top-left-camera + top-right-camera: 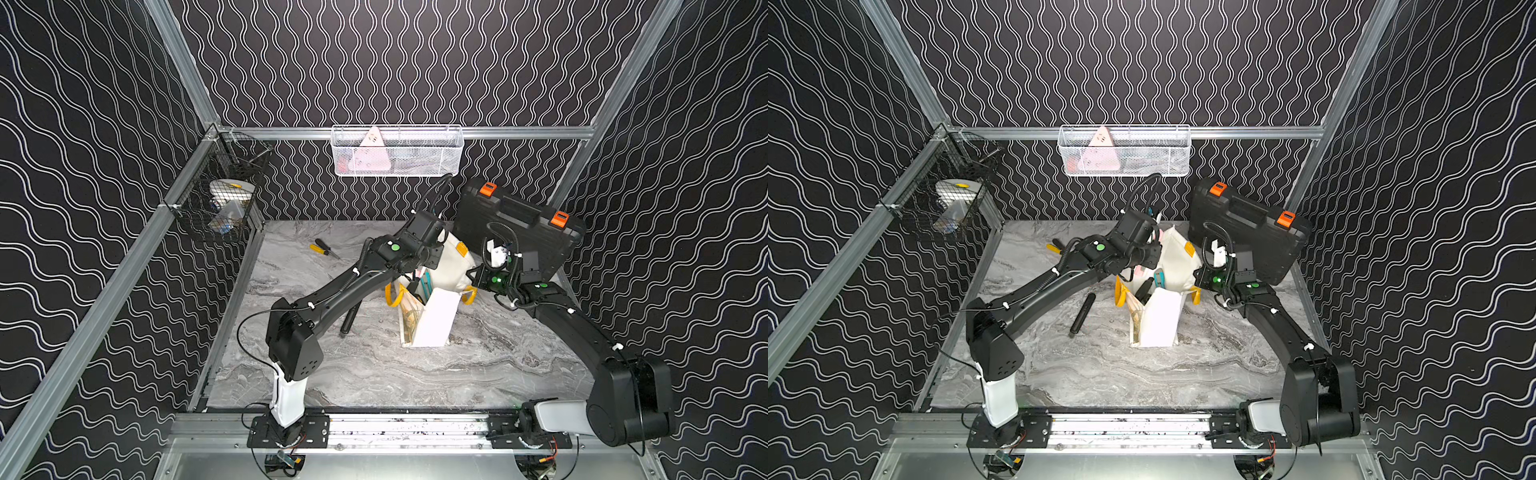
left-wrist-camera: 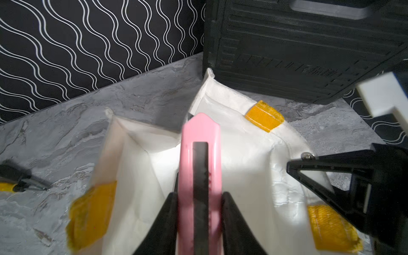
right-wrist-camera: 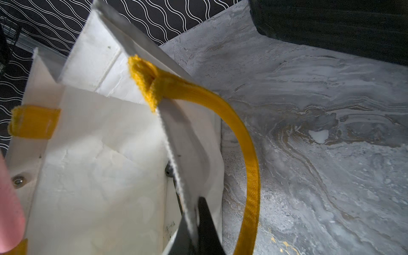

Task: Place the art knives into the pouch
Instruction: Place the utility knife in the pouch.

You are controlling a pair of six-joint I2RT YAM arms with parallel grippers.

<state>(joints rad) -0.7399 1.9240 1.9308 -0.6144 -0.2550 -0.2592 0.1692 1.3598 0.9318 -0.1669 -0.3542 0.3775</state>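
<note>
At the far left I see a black wire basket (image 1: 220, 199) hung on the frame rail, holding a white roll. On the marble-pattern table (image 1: 374, 374), a yellow-handled hand tool (image 1: 322, 248) lies near the back wall. A black rod-shaped tool (image 1: 351, 318) lies between the left arm and the pouch (image 1: 436, 320). At centre, a white wire basket (image 1: 436, 162) hangs on the back rail. In front of it, the left gripper (image 2: 199, 196) is clamped on the art knife (image 2: 187, 167). Both fingers press the sides of the pink body, and the black slider track faces the wrist camera. The art knife is held over the open mouth of the pouch, nose pointing toward the far rim. I cannot tell whether the nose is below the rim. The pouch stands on the table with its mouth spread wide and its printed face toward the left arm. The right gripper (image 3: 194, 216) is fully closed on the pouch rim, with the cloth edge pinched between its two fingers. A yellow loop handle (image 3: 249, 143) arcs outside the pouch next to that grip. At the right, a black hard case (image 1: 519, 224) with orange latches (image 1: 488, 189) stands tilted in the back corner, just behind the pouch.
</note>
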